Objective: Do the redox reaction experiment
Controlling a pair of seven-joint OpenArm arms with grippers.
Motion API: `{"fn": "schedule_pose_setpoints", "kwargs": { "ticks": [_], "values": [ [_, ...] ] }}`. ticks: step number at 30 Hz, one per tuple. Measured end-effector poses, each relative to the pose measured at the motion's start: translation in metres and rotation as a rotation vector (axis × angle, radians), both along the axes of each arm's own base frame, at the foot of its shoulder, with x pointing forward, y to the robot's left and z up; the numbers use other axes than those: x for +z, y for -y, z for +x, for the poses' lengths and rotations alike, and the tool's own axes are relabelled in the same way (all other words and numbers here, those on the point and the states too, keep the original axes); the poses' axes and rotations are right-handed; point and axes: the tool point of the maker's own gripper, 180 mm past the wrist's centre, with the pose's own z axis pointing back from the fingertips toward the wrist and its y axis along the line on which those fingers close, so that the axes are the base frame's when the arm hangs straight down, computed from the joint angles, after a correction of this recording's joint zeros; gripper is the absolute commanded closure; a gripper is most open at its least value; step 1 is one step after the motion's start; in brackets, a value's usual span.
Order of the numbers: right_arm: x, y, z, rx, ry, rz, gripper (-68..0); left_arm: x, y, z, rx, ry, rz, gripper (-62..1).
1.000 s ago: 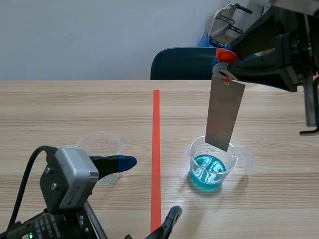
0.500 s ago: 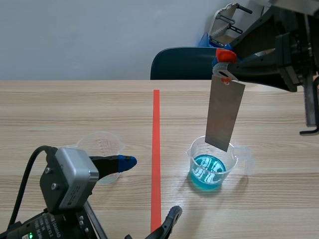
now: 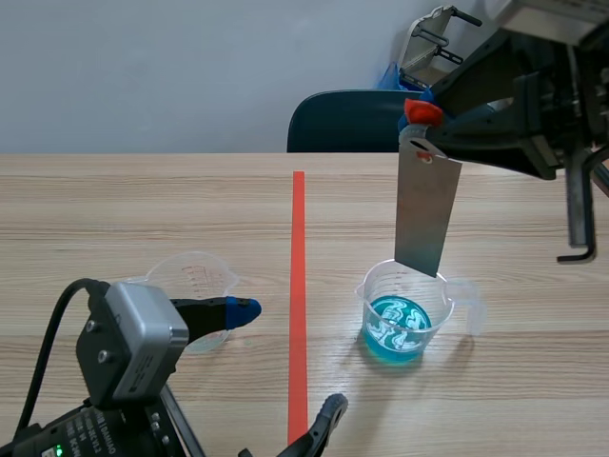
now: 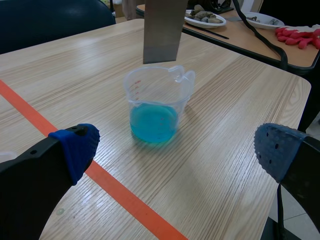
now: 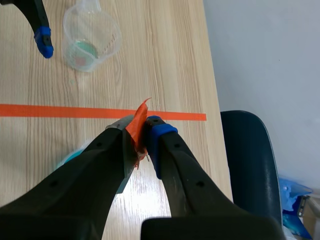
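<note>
**Metal plate hung over the blue beaker**

The right gripper [image 3: 420,118] was raised above the tabletop [image 3: 143,209], its fingers clamped on the top end of a grey metal plate [image 3: 426,214]. An orange-red tab [image 5: 139,119] showed between the pads. The plate hung straight down from the gripper, slightly tilted. Its lower edge was just above the mouth of the clear beaker [image 3: 404,309], clear of the blue liquid [image 4: 153,122] at the bottom.

The left gripper [image 4: 177,150] sat low across the orange tape line [image 3: 298,286] with its fingers wide apart and nothing between them. One blue pad was just beside a second clear beaker [image 3: 195,286].
</note>
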Motion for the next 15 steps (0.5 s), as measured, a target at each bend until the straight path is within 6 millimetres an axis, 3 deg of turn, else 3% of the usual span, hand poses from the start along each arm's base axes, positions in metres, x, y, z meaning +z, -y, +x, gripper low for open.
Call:
{"fn": "schedule_pose_setpoints", "kwargs": {
  "ticks": [4, 15],
  "values": [
    [-0.004, -0.002, -0.001, 0.006, 0.002, 0.008, -0.8, 0.000, 0.000, 0.000, 0.000, 0.000, 0.000, -62.3],
    [-0.038, 0.012, 0.016, -0.060, -0.057, 0.029, -0.8, 0.000, 0.000, 0.000, 0.000, 0.000, 0.000, -62.3]
  ]
}}
